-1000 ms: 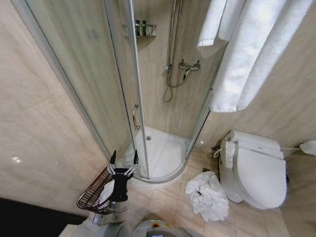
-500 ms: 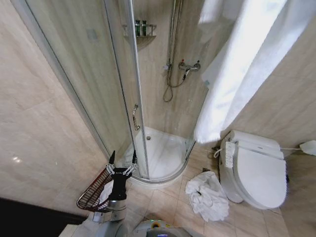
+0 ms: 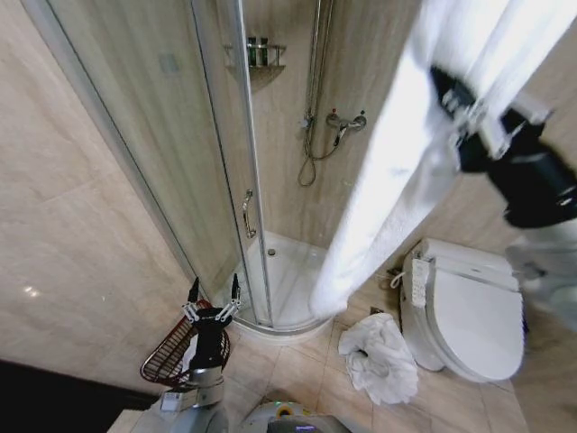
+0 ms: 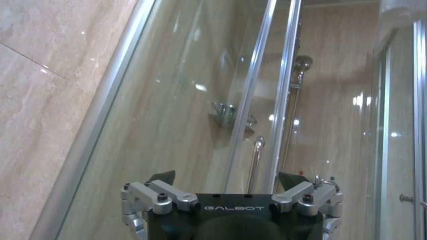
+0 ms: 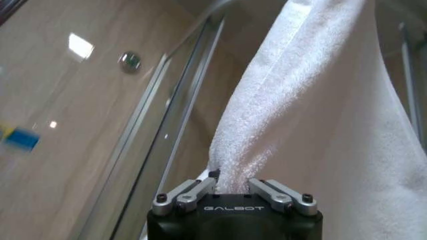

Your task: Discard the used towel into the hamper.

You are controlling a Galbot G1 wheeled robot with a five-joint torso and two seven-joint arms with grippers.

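The right gripper (image 3: 460,104) is high on the robot's right, clenched on a white towel (image 3: 379,216) that still hangs from above it in a long fold down toward the shower tray (image 3: 293,280). The right wrist view shows the grip closely: the two fingers (image 5: 193,192) pinch a bunched edge of the cloth between them. The left gripper (image 3: 213,296) is low on the left, its prongs spread wide and holding nothing, poised just above the hamper (image 3: 171,354), a dark reddish wire basket standing on the floor tiles by the glass shower door (image 3: 216,162).

The step in hand looks like pulling the towel down: it is gripped but not yet free, and it is well apart from the hamper, which sits on the opposite side of the robot. The next move likely calls for swinging the cloth across and low enough that its trailing end clears the shower door and falls inside the rim, not over it.

The head view takes in a second crumpled white towel (image 3: 377,356) on the floor beside the toilet (image 3: 469,307). The left wrist view looks past its own open fingers (image 4: 163,177) at the glass and the door handle (image 4: 253,160).
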